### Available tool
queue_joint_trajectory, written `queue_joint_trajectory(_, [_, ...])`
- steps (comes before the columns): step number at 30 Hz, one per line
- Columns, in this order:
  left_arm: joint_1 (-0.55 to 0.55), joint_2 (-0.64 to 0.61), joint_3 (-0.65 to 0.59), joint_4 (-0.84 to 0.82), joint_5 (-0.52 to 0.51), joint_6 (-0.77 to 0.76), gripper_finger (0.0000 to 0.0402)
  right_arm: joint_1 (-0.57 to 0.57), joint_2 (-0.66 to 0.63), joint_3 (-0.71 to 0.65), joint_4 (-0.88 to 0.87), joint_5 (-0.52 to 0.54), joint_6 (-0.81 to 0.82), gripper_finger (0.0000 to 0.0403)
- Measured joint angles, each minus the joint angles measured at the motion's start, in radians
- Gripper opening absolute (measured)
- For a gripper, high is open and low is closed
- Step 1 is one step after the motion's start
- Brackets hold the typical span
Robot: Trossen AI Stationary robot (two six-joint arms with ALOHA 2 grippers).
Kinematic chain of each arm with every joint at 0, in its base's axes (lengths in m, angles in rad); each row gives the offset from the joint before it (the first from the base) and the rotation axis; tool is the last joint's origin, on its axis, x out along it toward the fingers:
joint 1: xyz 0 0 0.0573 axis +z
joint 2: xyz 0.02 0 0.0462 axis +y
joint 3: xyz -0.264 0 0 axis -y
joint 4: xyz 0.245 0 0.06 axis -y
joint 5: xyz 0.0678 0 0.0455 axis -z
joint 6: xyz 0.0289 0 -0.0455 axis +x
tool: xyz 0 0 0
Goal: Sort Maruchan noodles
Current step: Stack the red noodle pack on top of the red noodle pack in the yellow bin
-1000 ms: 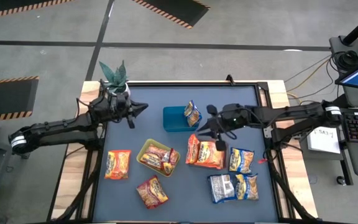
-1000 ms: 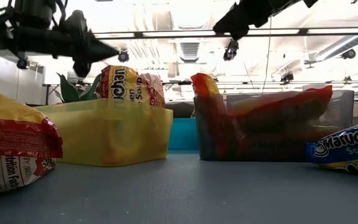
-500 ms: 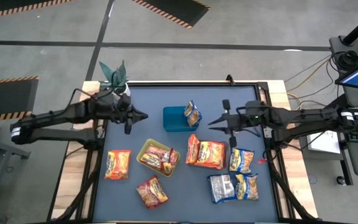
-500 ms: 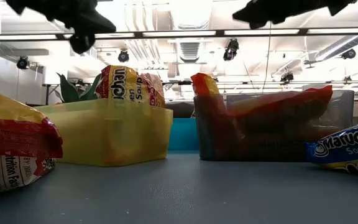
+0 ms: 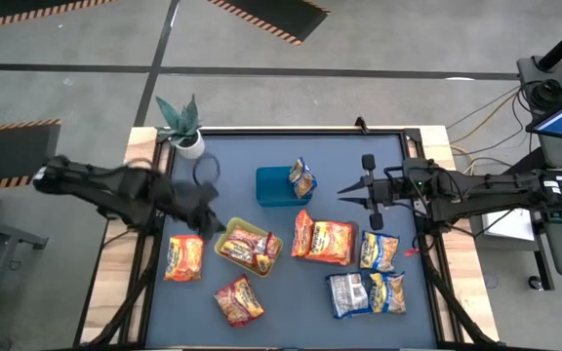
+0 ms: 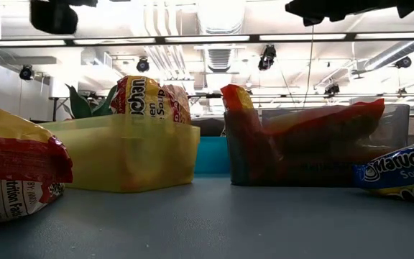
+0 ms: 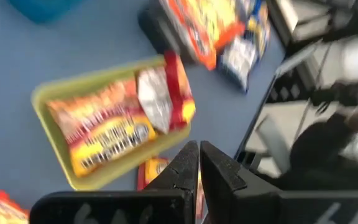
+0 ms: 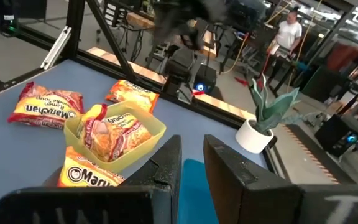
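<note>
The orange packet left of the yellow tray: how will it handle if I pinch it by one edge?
The orange packet lies flat on the table. Its crinkly wrapper will probably flex and slip in a pinch. It looks light, so a push should slide it rather than tip it. The noodle block inside may crack if squeezed hard.

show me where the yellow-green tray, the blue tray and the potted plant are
yellow-green tray [image 5: 224, 231]: high view, on its rim's near-left corner.
blue tray [image 5: 271, 185]: high view, on its bare floor.
potted plant [image 5: 190, 145]: high view, on its white pot.
</note>
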Motion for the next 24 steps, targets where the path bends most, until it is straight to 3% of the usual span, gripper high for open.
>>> queue_joint_trajectory(3, [-0.157,0.072,0.014,0.000,-0.075,-0.065,0.0000,0.000,0.001,0.000,0.005,0.000,-0.012,0.0058])
queue_joint_trajectory(10, [-0.403,0.257,0.017,0.028,-0.083,-0.291,0.0000,0.000,0.001,0.000,0.009,0.000,-0.024,0.0058])
queue_joint_trajectory(16, [-0.440,0.406,0.017,0.060,-0.040,-0.422,0.0016,0.000,0.005,0.000,0.032,0.000,-0.025,0.0058])
queue_joint_trajectory(24, [-0.440,0.538,0.017,0.179,-0.015,-0.488,0.0105,0.000,0.007,0.000,0.029,0.000,-0.029,0.0058])
